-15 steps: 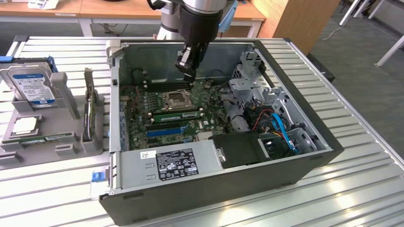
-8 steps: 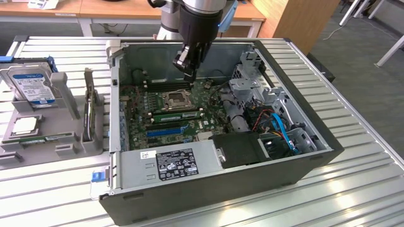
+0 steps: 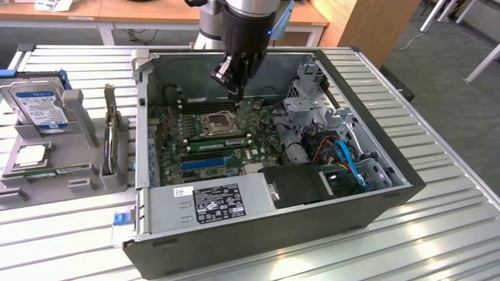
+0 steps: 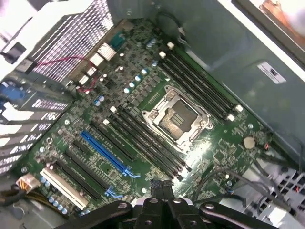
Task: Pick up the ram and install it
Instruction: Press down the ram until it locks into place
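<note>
Grey slatted metal table [image 3: 437, 193]: carries everything under and around the tool, so the whole job sits within the arm's reach.
Dark open-sided computer case [image 3: 367, 211]: laid flat directly beneath the tool, leaving its inside open from above.
Green motherboard [image 3: 258, 126]: faces up just under the fingertips.
Grey moulded parts holder [image 3: 78, 117]: set well off from the tool, outside the case, on the exterior view's left; parts are kept apart in its recesses.
Black gripper [image 3: 236, 91]: hung over the board's far edge, jaws closed together, nothing seen between them.
Black memory slots [image 4: 143, 138]: just ahead of the fingertips in the wrist view, beside the silver processor socket [image 4: 176, 117]; one holds a green ram stick.
Long thin green ram stick [image 3: 56, 171]: apparently lying flat in the holder, well apart from the tool, not picked up.
</note>
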Tool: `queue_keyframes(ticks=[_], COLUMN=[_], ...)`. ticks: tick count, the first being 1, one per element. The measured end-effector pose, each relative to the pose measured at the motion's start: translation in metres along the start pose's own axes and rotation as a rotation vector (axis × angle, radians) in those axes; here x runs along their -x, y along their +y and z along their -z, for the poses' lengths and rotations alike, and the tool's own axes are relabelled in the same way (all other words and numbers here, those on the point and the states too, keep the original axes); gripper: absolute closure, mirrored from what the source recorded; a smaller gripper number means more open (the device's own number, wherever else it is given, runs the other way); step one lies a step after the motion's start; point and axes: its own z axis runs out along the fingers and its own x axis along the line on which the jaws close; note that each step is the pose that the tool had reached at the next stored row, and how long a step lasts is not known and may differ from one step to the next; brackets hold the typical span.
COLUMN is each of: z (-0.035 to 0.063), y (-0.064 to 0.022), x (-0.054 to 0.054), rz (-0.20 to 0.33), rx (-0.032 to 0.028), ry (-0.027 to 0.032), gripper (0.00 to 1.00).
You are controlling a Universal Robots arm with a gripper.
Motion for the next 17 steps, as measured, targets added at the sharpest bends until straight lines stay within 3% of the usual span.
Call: queue_keyframes(ticks=[17], z=[0.0], y=[0.0], x=[0.0], rz=[-0.267], rx=[-0.0118], ry=[-0.0103], gripper=[0.9])
